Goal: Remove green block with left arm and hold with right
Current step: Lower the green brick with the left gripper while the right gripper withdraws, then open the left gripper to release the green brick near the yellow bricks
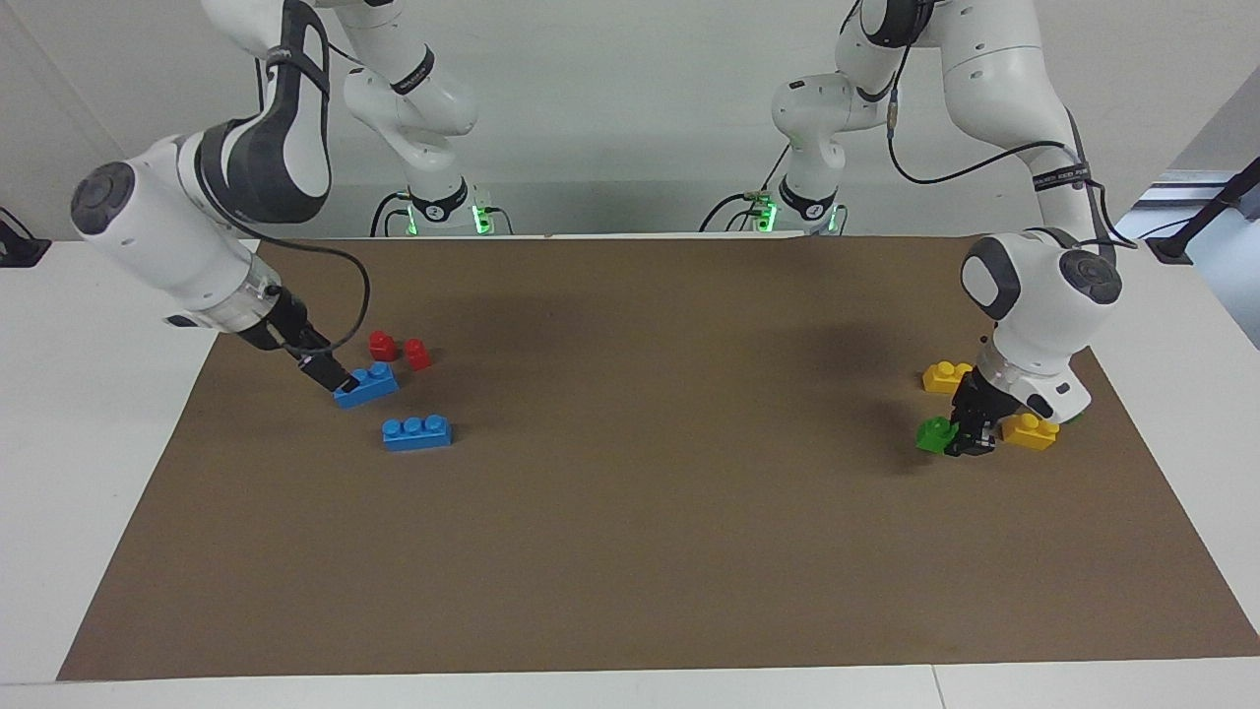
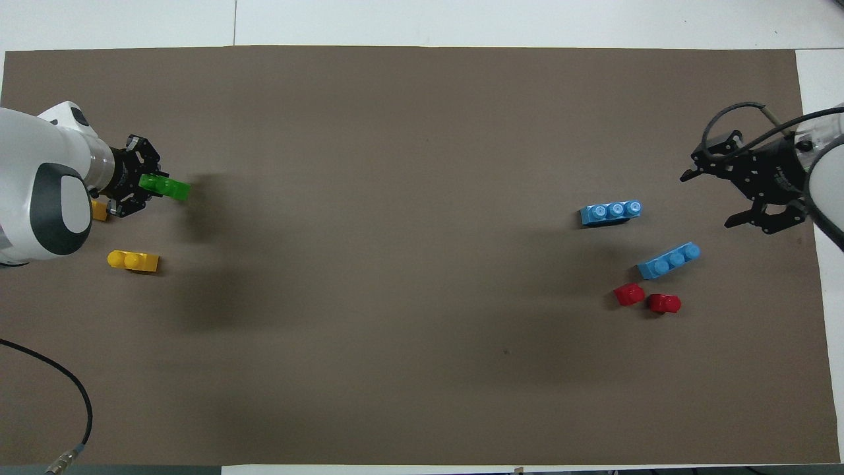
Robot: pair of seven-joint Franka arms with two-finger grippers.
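Observation:
My left gripper is shut on the green block, a small bright green brick that sticks out sideways from the fingers. It holds the block low over the mat beside two yellow bricks, and shows the same way in the overhead view, gripper and block. My right gripper is open and empty, raised over the mat's edge at the right arm's end. In the facing view it overlaps the end of a blue brick.
Two yellow two-stud bricks lie by the left gripper; one shows clear in the overhead view. Two blue three-stud bricks and two red pieces lie toward the right arm's end.

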